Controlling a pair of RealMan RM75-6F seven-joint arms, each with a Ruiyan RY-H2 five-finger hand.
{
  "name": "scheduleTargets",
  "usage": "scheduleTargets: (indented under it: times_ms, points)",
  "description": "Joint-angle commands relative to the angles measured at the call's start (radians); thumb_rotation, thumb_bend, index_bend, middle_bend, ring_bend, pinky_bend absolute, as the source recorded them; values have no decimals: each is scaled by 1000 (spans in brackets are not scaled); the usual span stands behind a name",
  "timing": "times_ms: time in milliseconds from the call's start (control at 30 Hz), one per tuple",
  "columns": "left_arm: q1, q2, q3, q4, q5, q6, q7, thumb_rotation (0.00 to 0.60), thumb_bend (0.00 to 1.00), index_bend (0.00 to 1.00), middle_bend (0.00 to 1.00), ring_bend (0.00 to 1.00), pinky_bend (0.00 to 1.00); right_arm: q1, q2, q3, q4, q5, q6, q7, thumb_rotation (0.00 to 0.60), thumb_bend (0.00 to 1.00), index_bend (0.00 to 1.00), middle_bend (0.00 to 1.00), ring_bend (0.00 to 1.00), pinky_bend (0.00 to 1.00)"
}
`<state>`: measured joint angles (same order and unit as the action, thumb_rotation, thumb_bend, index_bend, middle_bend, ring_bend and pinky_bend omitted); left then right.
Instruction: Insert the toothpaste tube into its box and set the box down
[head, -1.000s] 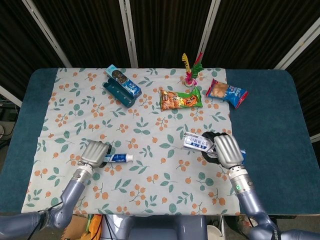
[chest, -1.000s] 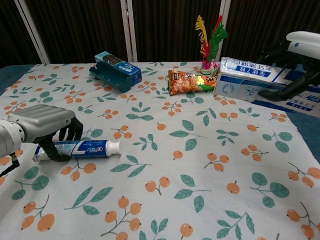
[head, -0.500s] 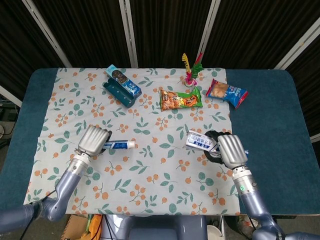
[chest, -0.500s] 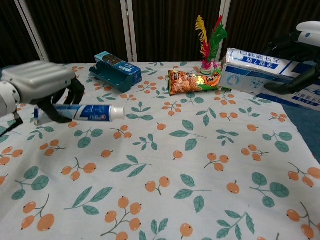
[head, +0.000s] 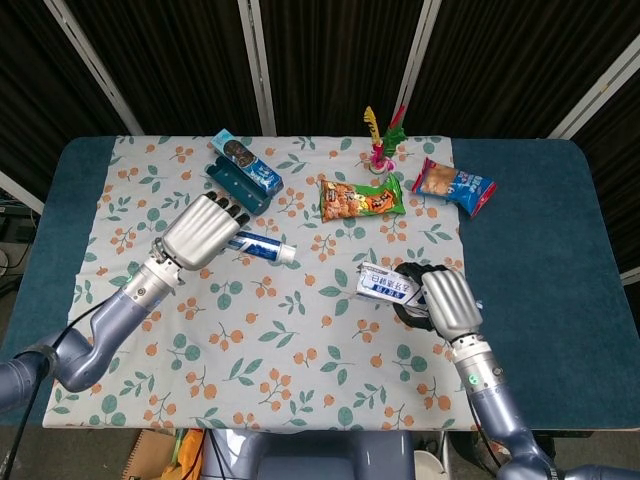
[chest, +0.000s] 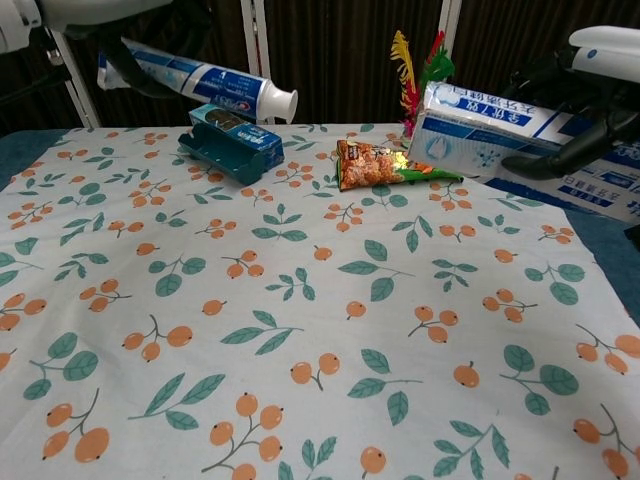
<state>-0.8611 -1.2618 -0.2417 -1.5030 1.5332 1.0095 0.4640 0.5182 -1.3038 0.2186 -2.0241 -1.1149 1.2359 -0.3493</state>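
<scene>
My left hand (head: 200, 232) grips a white and blue toothpaste tube (head: 262, 245), lifted well above the cloth; its white cap points right. In the chest view the toothpaste tube (chest: 205, 80) slants down to the right near the top left, and the silver body and dark fingers of the left hand (chest: 120, 62) show there. My right hand (head: 443, 303) holds the white and blue toothpaste box (head: 385, 286) off the table, its open end facing left toward the tube. The chest view has the toothpaste box (chest: 485, 130) at upper right in the right hand (chest: 590, 90). Tube and box are apart.
A floral tablecloth (head: 300, 330) covers the blue table. At the back lie a teal cookie box (head: 243, 172), an orange and green snack bag (head: 360, 198), a blue and red snack bag (head: 455, 184) and a feathered shuttlecock (head: 380, 145).
My left hand has lifted the tube up off the cloth and carried it right and farther back. The right hand has shifted the box slightly left.
</scene>
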Motion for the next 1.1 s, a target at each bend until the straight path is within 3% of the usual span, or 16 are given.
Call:
scheduleTargets:
  times_ms: [33,467,1100]
  points:
    - [-59,19,-6,11,77,-6,-35,600,440,688,715,622,650,9,-13,16,-40,38,6,-12,600,416,553,577,486,424]
    - [-118,-32,-21,9,65,-3,-37,600,441,688,715,622,650,21,-15,31,-89,90,35,-43,600,416,553,577,486,424]
    - [-221,-121,-38,54,79,-14,29,600,429,673,687,602,636,9,15,53,-113,83,54,34,600,416,553,577,486,424]
